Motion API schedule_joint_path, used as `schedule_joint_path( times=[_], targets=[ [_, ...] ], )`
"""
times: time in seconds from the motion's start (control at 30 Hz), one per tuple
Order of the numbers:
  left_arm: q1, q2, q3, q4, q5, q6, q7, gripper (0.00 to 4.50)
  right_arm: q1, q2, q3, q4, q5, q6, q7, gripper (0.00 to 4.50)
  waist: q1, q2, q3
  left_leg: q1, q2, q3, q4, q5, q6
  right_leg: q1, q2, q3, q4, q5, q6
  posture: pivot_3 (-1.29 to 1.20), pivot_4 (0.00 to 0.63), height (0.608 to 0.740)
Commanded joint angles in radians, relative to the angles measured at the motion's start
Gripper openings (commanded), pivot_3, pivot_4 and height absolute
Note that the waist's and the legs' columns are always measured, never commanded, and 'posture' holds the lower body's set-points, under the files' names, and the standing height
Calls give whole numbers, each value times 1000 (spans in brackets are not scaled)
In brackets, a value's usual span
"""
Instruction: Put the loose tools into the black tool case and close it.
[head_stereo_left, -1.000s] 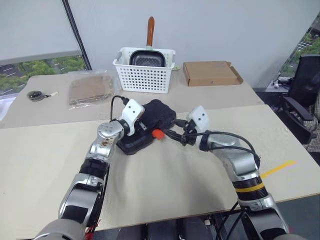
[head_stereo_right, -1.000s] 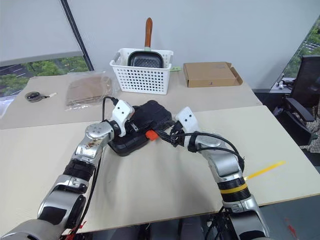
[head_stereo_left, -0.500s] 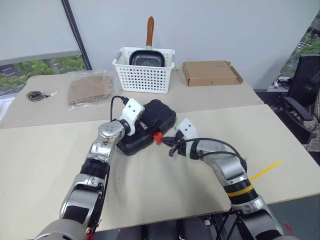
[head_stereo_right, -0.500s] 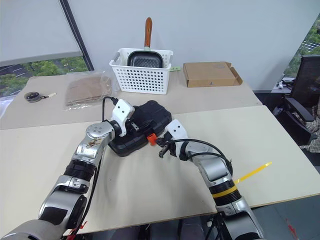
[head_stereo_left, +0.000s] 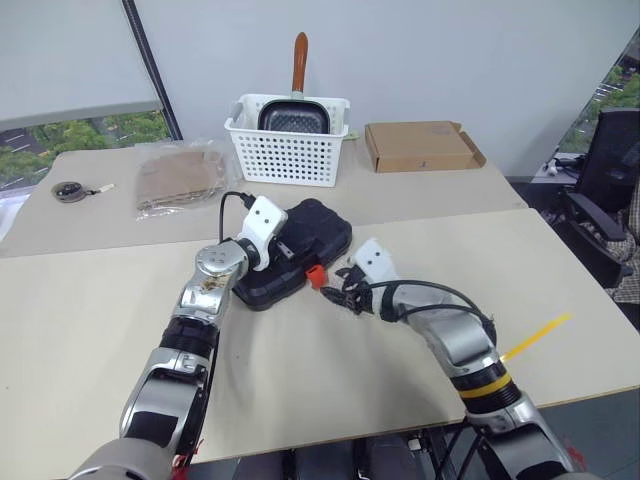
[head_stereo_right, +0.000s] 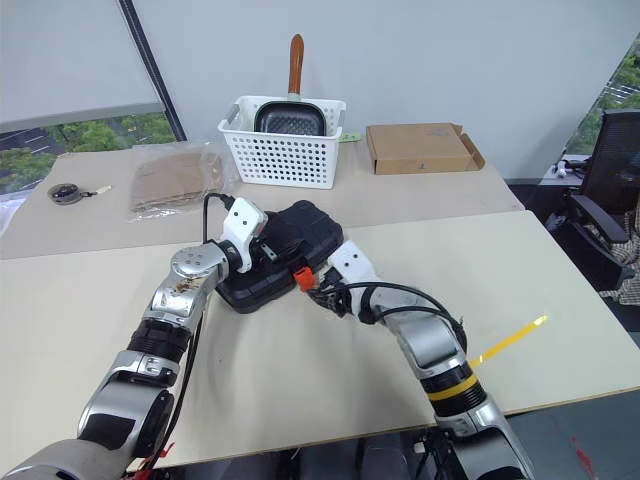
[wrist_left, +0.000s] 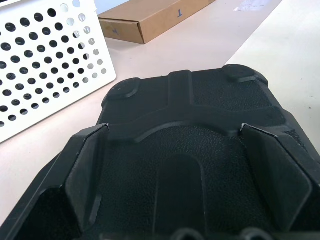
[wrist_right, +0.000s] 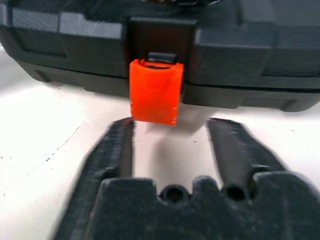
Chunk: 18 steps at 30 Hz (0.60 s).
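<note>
One closed black tool case (head_stereo_left: 295, 255) lay flat; left gripper (wrist_left: 187, 170) spread wide over its lid, right gripper (wrist_right: 170, 145) parted before one orange latch (wrist_right: 155, 91).

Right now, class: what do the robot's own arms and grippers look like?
Both arms are silver-grey metal with black joint segments. A white block sits on each wrist, with black cables looping past. The right arm wears a yellow band. The left gripper and right gripper each have two black fingers.

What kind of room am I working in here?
Probably an office or lab room, several floors up: pale worktables, a black office chair at the right, and a window with a roller blind overlooking treetops.
</note>
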Motion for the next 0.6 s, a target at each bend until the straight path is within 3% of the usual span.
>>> schedule_joint_path(
  times=[0.03, 0.3, 0.4, 0.5, 0.6],
  targets=[
    [43, 2, -19, 52, 20, 42, -5, 4500, -4, 28, -4, -58, -2, 36, -33, 2817, 0, 0, 0, 0, 0, 0, 0, 0, 0, 0, 0, 0, 0, 0, 0, 0, 150, 700],
    [51, 3, -19, 41, 21, 47, -4, 4500, -13, 93, -16, -16, -25, 38, -107, 2817, -1, 0, 0, 0, 0, 0, 0, 0, 0, -1, 0, 0, -1, 0, 0, 0, 150, 700],
    [50, 3, -17, 43, 21, 47, -3, 4500, -14, 105, -25, -6, -30, 18, -120, 2172, -1, 0, 0, -1, 0, 0, 0, 0, 0, -1, 0, 0, -1, 0, 0, 0, 150, 700],
    [53, 5, -17, 42, 21, 47, -3, 4500, -7, 109, -27, -15, -32, -1, -123, 1180, -1, 0, 0, -2, 0, 0, 0, 0, 0, -1, 0, 0, -1, 0, 0, 0, 150, 700],
    [54, 6, -17, 43, 21, 47, -5, 4500, 1, 111, -26, -35, -35, -24, -123, 1155, -1, 0, 0, -2, 0, 0, 0, 0, 0, -1, 0, 0, -2, 0, 0, 0, 150, 700]
  ],
)
